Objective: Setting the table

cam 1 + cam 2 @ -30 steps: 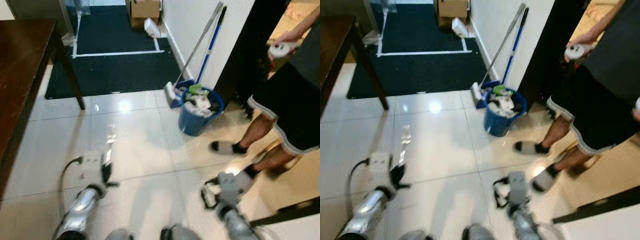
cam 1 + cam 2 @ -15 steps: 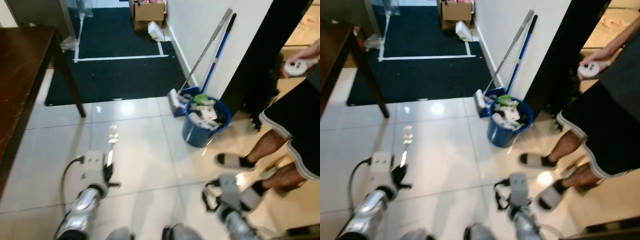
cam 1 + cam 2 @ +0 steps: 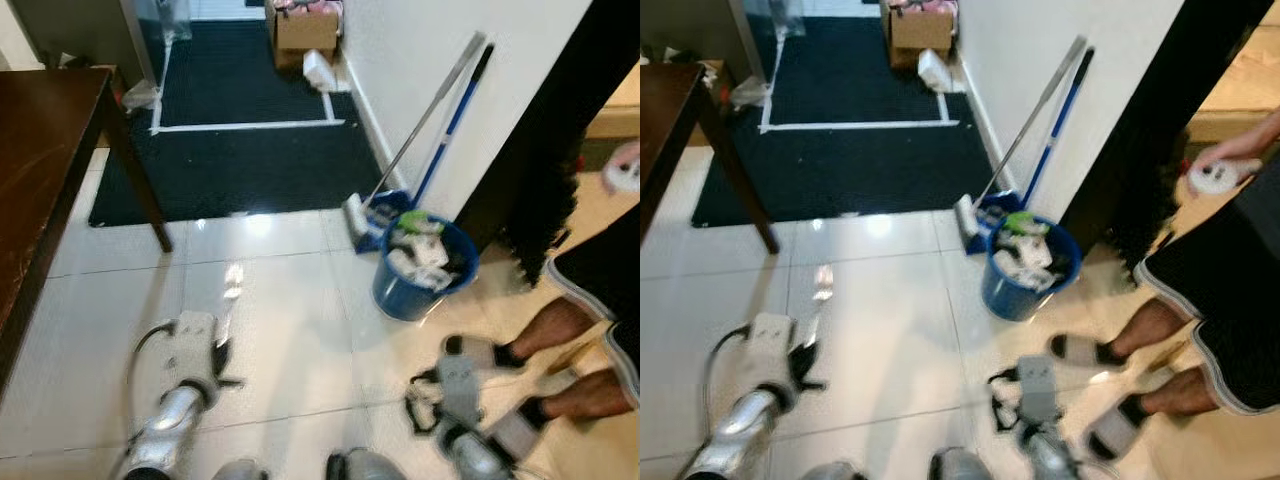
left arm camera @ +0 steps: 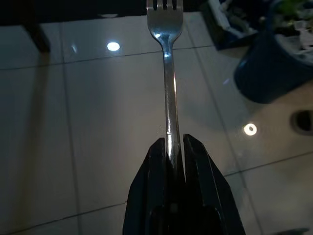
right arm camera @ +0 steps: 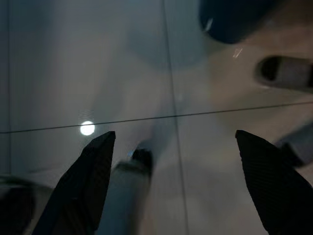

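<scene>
Left wrist view: a fork point(image 4: 169, 73) runs up the middle of the frame, tines at the top edge, its handle clamped between the two black fingers point(image 4: 156, 161) of the left gripper point(image 4: 171, 147), which is clenched on it above white floor tiles point(image 4: 98, 122). From the head camera, that gripper point(image 3: 215, 355) sits at the lower left of the frame on its silver arm point(image 3: 170, 425), hanging over the tiles. At the lower right, the right gripper point(image 3: 435, 390) also hangs low; its wrist view shows the fingers point(image 5: 93, 171) spread wide apart with nothing between them. Near the right of centre stands a blue bucket point(image 3: 425, 275) full of rags, with a mop point(image 3: 410, 140) and a blue-handled tool point(image 3: 455, 120) leaning on the white wall point(image 3: 420, 60) behind it. A dark wooden table point(image 3: 40, 170) fills the upper left, one leg standing at the edge of a black mat point(image 3: 240, 160). A cardboard box point(image 3: 305, 25) sits at the top centre. At the right edge a person in dark shorts point(image 3: 1230, 300) and sandals point(image 3: 1080, 350) stands just beside the right gripper, a hand point(image 3: 1230, 160) holding a white object.
</scene>
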Motion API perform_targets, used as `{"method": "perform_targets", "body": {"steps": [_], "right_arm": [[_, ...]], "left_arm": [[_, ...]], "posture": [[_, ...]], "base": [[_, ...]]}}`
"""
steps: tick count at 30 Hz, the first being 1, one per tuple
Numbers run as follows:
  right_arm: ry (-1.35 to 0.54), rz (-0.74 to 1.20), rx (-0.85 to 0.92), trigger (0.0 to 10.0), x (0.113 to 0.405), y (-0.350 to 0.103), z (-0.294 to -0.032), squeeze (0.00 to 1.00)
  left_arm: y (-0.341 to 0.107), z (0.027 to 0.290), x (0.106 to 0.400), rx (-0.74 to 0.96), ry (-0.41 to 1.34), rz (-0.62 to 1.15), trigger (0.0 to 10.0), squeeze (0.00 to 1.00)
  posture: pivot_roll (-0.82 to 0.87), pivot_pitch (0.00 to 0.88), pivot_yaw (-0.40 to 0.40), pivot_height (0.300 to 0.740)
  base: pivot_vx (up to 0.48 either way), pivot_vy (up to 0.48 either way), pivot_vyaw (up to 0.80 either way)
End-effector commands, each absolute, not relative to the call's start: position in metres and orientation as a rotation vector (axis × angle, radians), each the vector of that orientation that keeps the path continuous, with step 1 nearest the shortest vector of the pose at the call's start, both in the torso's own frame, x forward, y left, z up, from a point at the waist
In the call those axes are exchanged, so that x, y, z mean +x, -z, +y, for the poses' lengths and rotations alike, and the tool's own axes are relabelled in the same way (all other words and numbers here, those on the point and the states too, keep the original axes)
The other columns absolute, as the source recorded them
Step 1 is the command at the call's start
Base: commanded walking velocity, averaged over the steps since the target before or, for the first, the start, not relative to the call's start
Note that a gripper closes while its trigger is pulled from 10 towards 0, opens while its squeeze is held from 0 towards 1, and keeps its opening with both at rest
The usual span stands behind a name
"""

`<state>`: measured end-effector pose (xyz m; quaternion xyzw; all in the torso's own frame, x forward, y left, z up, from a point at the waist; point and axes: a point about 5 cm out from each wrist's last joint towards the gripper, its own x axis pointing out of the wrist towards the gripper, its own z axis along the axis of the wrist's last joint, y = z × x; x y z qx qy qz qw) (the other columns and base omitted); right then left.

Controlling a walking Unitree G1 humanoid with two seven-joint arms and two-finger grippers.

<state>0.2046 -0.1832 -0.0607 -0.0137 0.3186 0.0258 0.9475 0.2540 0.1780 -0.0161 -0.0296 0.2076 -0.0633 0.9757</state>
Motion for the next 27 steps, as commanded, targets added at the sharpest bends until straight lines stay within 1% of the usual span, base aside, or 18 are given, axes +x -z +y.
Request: {"method": "perform_targets", "body": {"steps": [1,27], "right_arm": [[-0.032,0.66,-0.034,10.0,0.2033,0.0612,-0.1895,0.0],[-0.027,0.656,-0.035,10.0,0.2027,0.0612,-0.1905,0.0]], "left_arm": [[0.0198,0.1747,0.2506,-0.068,0.131,0.433,10.0,0.0],[0.0195,0.1749,0.2522,-0.064,0.137,0.435,10.0,0.0]], "posture": [[0.04,0.077,0.026,0.74],[0.03,0.067,0.032,0.74]], "base": [[0.274,0.0,0.0],[0.242,0.0,0.0]]}}
